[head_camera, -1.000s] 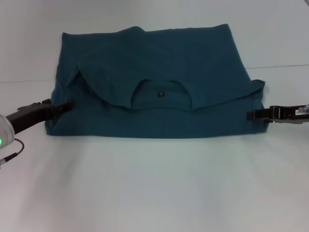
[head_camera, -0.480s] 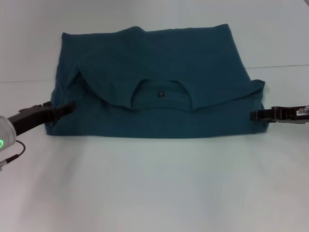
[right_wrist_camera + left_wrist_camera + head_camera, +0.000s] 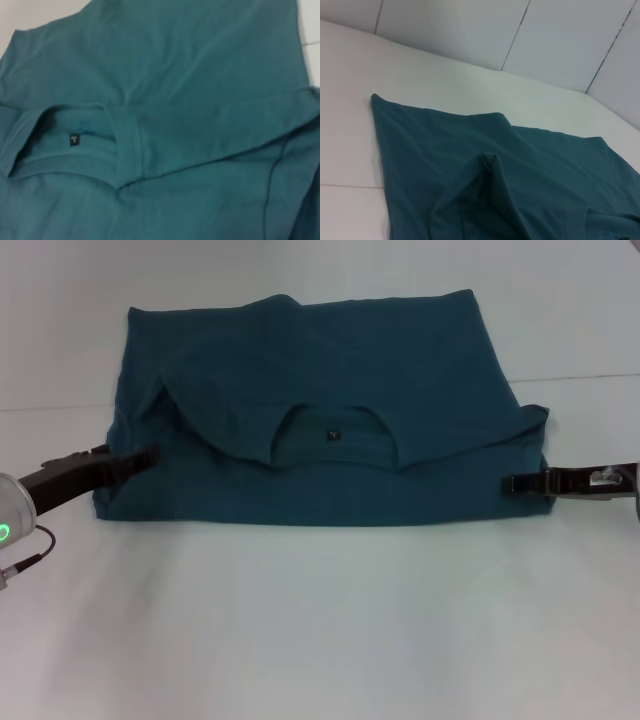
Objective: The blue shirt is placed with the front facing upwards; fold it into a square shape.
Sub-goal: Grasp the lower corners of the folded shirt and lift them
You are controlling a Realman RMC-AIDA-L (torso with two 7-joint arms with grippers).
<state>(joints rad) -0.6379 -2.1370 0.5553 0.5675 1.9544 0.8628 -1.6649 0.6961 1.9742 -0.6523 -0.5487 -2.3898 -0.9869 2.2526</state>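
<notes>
The blue shirt [image 3: 330,360] lies on the white table, folded into a wide rectangle with the plain teal front uppermost. Its collar opening and small dark neck label [image 3: 334,435] face me in the middle. My left gripper [image 3: 140,459] hovers above the shirt's left edge, its tip over the cloth near the folded sleeve. At the lower right corner, my right gripper [image 3: 510,483] touches the shirt's edge. The left wrist view shows the blue shirt [image 3: 470,170] with a raised crease. In the right wrist view the collar and label [image 3: 74,140] show close up.
The white table [image 3: 320,620] stretches out in front of and beside the shirt. A pale panelled wall [image 3: 470,30] stands behind it. No other objects are in view.
My right gripper has slid left and slightly down, now reaching the shirt's lower right corner. The left gripper and the shirt have hardly moved.
</notes>
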